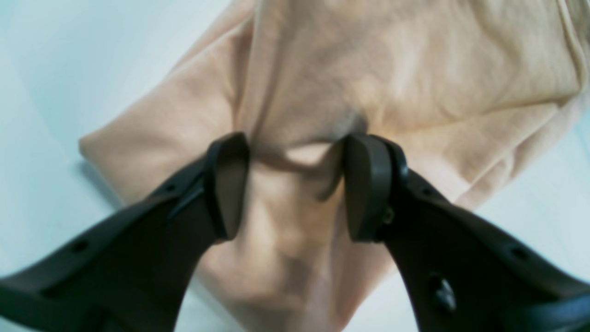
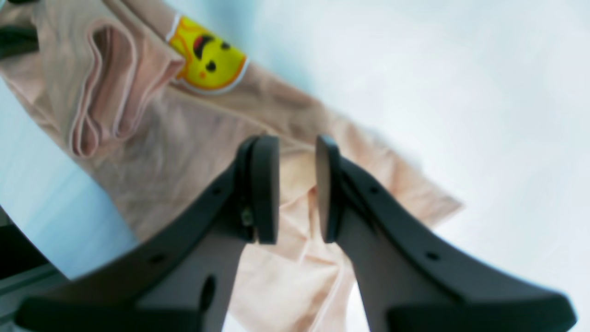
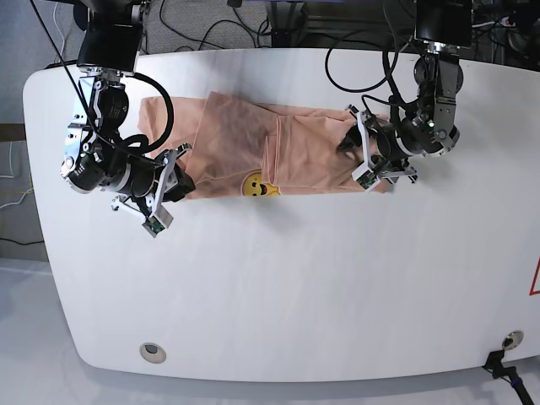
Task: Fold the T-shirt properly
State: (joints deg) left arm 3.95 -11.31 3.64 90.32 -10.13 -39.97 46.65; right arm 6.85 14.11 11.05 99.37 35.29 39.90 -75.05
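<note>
The peach T-shirt [image 3: 245, 135] lies stretched sideways across the far half of the white table [image 3: 278, 287], with its yellow smiley print [image 3: 260, 186] at the near edge. My right gripper [image 3: 173, 173] is at the shirt's left end. In the right wrist view its fingers [image 2: 297, 143] are almost together with nothing in the narrow gap, and the smiley [image 2: 209, 57] lies beyond. My left gripper [image 3: 359, 152] is over the right end. There it [image 1: 297, 147] stands open, straddling a raised ridge of the T-shirt [image 1: 415, 69].
Cables and arm mounts [image 3: 278, 25] crowd the far table edge. A round fitting [image 3: 152, 350] sits near the front left corner and a red marking [image 3: 534, 278] at the right edge. The table's edge [image 2: 69, 221] shows close to the right gripper.
</note>
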